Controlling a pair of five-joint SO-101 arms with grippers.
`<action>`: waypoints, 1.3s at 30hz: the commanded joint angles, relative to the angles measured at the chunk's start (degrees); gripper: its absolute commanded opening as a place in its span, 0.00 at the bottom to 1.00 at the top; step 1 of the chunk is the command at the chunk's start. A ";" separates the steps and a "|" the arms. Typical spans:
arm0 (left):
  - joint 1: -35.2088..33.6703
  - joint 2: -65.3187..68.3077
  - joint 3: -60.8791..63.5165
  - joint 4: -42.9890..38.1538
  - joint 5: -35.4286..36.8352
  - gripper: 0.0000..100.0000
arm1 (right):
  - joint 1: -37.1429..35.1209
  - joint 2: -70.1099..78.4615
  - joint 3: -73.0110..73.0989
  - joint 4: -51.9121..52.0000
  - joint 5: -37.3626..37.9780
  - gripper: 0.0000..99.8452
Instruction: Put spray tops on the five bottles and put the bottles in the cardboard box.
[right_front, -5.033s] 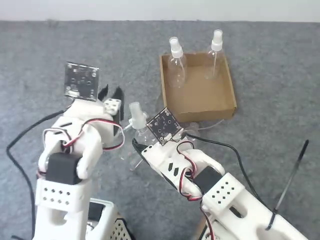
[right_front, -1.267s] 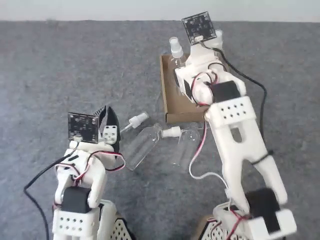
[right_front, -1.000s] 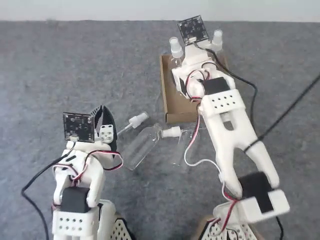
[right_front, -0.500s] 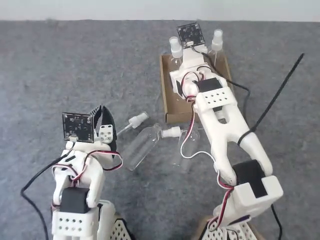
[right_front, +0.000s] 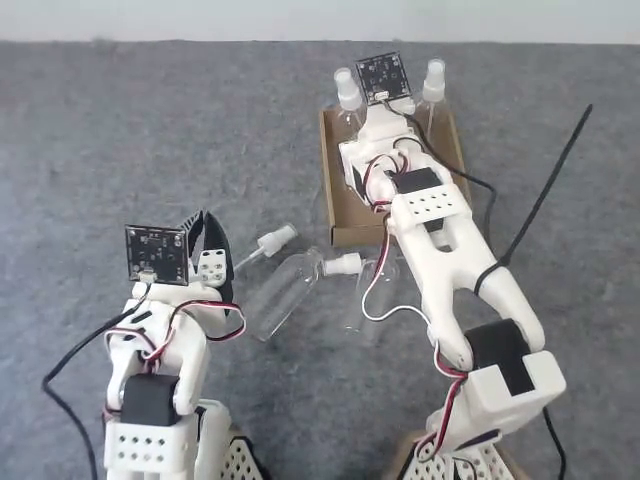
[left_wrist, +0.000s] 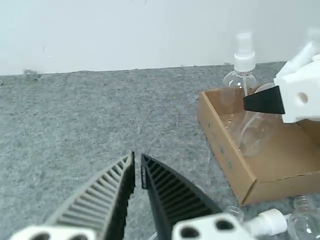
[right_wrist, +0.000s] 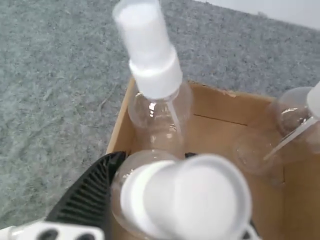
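Bottle (right_wrist: 135, 175): clear rounded plastic, white spray top (right_wrist: 210, 200), being clamped by right gripper (right_wrist: 180, 195) over the cardboard box (right_wrist: 215, 107).
Left gripper (left_wrist: 137, 167): ribbed black fingers (left_wrist: 100, 200) being pressed together above grey carpet (left_wrist: 75, 115).

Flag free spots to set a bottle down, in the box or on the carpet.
Bare carpet left of the cardboard box and right of it. Inside, floor shows between the two upright bottles at the far wall. Crowded: the right arm with its held bottle over the box, two lying bottles by its near wall.
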 joint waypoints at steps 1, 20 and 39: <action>-0.09 -0.53 -0.75 -1.76 0.44 0.01 | -0.40 -0.48 -0.62 1.45 -0.62 0.01; -0.18 -0.62 -0.75 -1.67 0.44 0.01 | -1.10 3.82 -0.97 1.01 -0.62 0.01; -0.18 -0.62 -0.75 -1.67 0.44 0.01 | -3.74 3.91 -0.70 1.63 -0.44 0.23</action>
